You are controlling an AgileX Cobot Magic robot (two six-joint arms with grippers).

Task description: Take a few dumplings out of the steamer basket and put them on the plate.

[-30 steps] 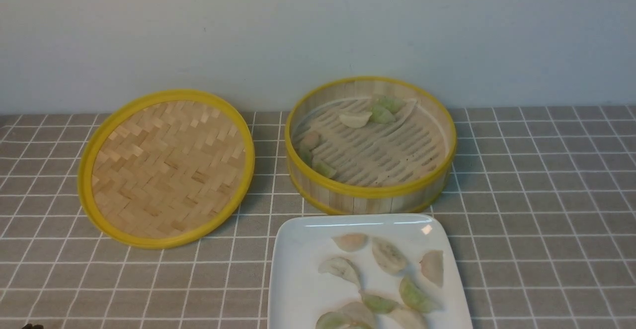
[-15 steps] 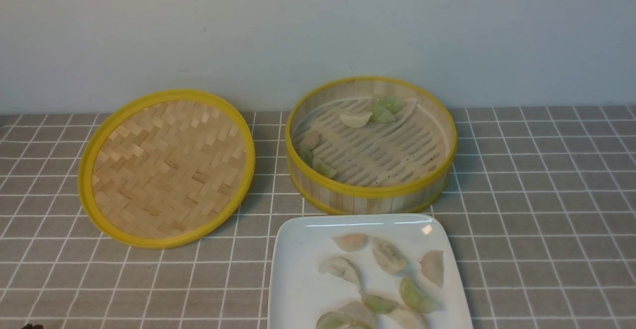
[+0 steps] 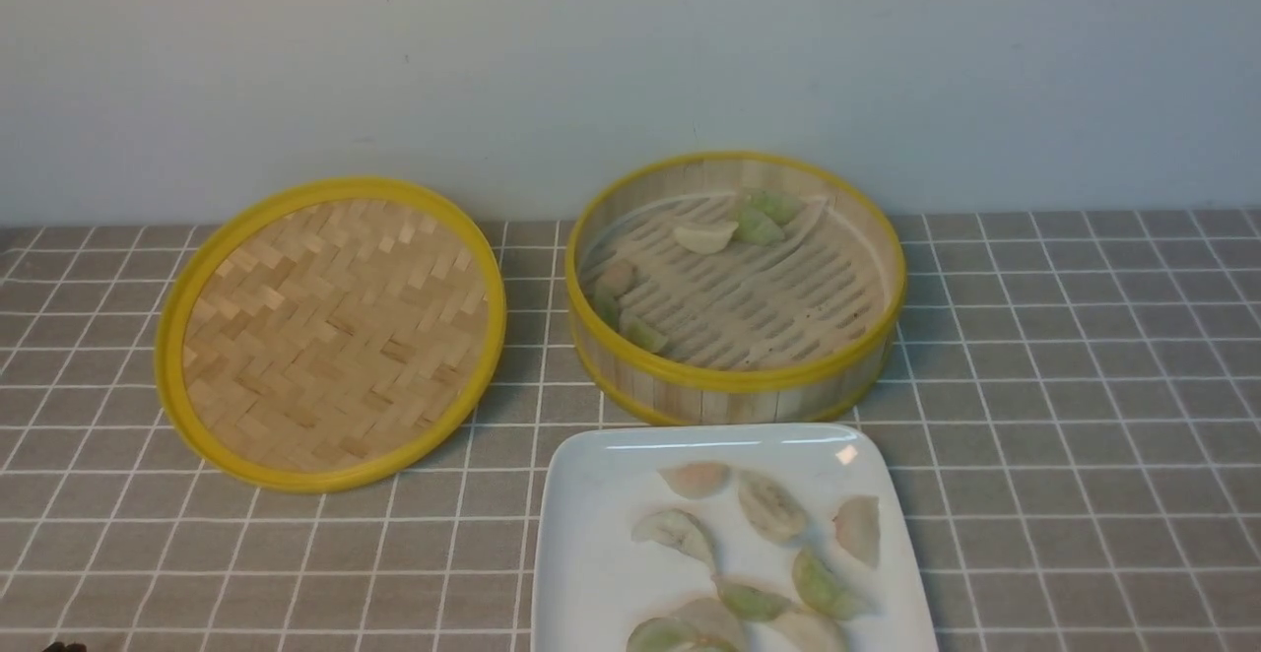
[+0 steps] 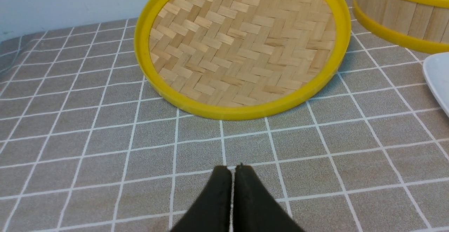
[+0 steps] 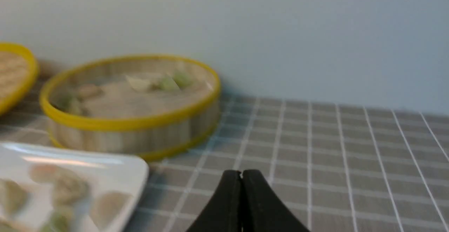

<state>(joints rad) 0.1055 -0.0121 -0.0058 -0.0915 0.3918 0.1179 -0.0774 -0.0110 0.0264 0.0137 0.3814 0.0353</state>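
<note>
The steamer basket (image 3: pixel 734 381) stands at the back centre and holds several dumplings (image 3: pixel 705 235) along its far and left sides. The white plate (image 3: pixel 591 573) lies in front of it with several dumplings (image 3: pixel 770 506) on it. The basket (image 5: pixel 133 137) and the plate (image 5: pixel 135 170) also show blurred in the right wrist view. My left gripper (image 4: pixel 233 169) is shut and empty, low over the cloth in front of the lid. My right gripper (image 5: pixel 241 172) is shut and empty, to the right of the plate. Neither gripper shows clearly in the front view.
The flat woven lid (image 3: pixel 330 332) with a yellow rim lies left of the basket, and also shows in the left wrist view (image 4: pixel 242 46). A grey checked cloth (image 3: pixel 1084 416) covers the table. A pale wall (image 3: pixel 630 61) rises right behind the basket.
</note>
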